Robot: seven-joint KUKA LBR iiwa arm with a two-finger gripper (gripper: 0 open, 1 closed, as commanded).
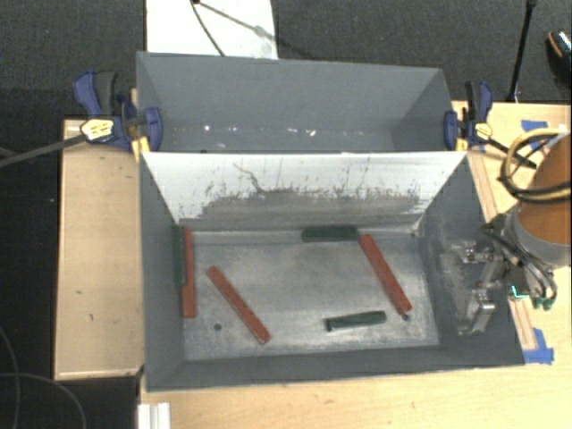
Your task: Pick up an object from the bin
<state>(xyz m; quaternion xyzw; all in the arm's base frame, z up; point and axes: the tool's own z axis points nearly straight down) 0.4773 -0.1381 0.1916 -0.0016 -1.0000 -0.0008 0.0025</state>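
Gripper [475,304] sits over the bin's [295,190] right sloped wall, off the floor, with nothing in it that I can see. Can't tell if it's spread or pressed together, too much bracket and cable clutter there. No target committed yet, as I read it. Closest picks: right red stick [385,275], lying diagonal on the floor near the right wall, and front green stick [355,322] near its lower end, apart I think. I'd take the red one: come in over its middle, turn the wrist so the jaws close across the short axis, then go straight down to the floor. Stay off the wall slope and off the lower end, where the green one could get caught. The rest: mid red stick [238,304], well apart, back green stick [329,234] with its right end at the right red stick's upper end, left red stick [188,284] with left green stick [178,256] along the left wall, touching or just beside, can't tell which. Gripper height over the wall is unclear from this angle, and the arm is cut off at right.
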